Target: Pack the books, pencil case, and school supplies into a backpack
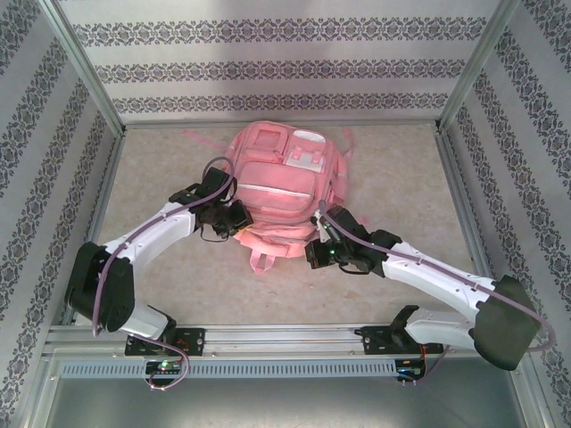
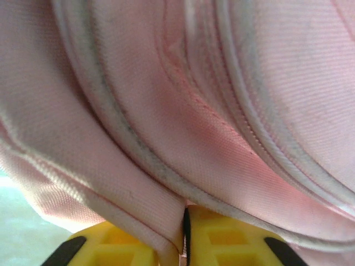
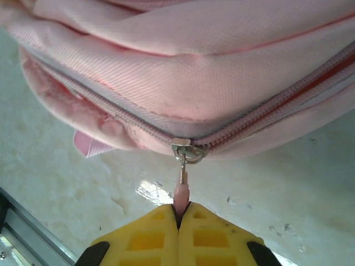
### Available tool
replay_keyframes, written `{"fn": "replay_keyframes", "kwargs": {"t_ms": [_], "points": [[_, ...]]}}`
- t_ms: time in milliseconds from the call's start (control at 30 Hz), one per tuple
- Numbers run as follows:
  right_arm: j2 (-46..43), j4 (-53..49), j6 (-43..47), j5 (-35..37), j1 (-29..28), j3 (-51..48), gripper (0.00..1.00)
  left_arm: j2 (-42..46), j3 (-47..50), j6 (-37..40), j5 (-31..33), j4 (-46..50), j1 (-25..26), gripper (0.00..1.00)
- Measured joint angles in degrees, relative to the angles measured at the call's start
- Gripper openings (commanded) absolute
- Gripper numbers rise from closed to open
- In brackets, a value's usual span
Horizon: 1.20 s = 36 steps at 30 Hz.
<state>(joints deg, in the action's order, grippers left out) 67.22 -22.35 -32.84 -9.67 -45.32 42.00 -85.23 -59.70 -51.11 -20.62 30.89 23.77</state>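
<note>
The backpack (image 1: 277,183) blocks mid-table; bare table (image 1: 406,169) flanks it.

The backpack (image 1: 277,183) is pink woven cloth, finely ribbed and matt with a faint sheen, edged with smooth whitish piping (image 2: 260,138). Its zip (image 3: 111,108) has grey cloth tape, a shiny metal slider (image 3: 187,148) and a pink, rubbery-looking pull tab (image 3: 181,191). The left gripper (image 2: 184,216) and the right gripper (image 3: 178,209) have matt yellow moulded-plastic fingers. The table (image 3: 288,188) looks like pale mottled stone, smooth and glossy. The arms (image 1: 152,232) wear glossy white plastic shells. The rail (image 1: 285,337) is brushed metal.
</note>
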Motion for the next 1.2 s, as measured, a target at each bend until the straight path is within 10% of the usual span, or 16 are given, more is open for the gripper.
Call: {"fn": "replay_keyframes", "kwargs": {"t_ms": [300,533,900,1200], "points": [[7.43,9.20,-6.54,-0.26,-4.94,-0.13,0.00,4.02,0.72,0.94,2.89,-0.04,-2.49,0.53],[13.81,12.44,-7.85,-1.01,-7.93,3.28,0.00,14.62,9.88,-6.12,-0.55,-4.98,-2.43,0.59],[14.32,13.20,-7.96,-1.11,-8.20,3.91,0.00,6.45,13.14,-14.95,-3.37,-12.11,1.53,0.69],[14.32,13.11,-7.93,-1.05,-8.20,3.91,0.00,1.51,11.13,-15.15,-2.86,-12.52,2.60,0.46]]}}
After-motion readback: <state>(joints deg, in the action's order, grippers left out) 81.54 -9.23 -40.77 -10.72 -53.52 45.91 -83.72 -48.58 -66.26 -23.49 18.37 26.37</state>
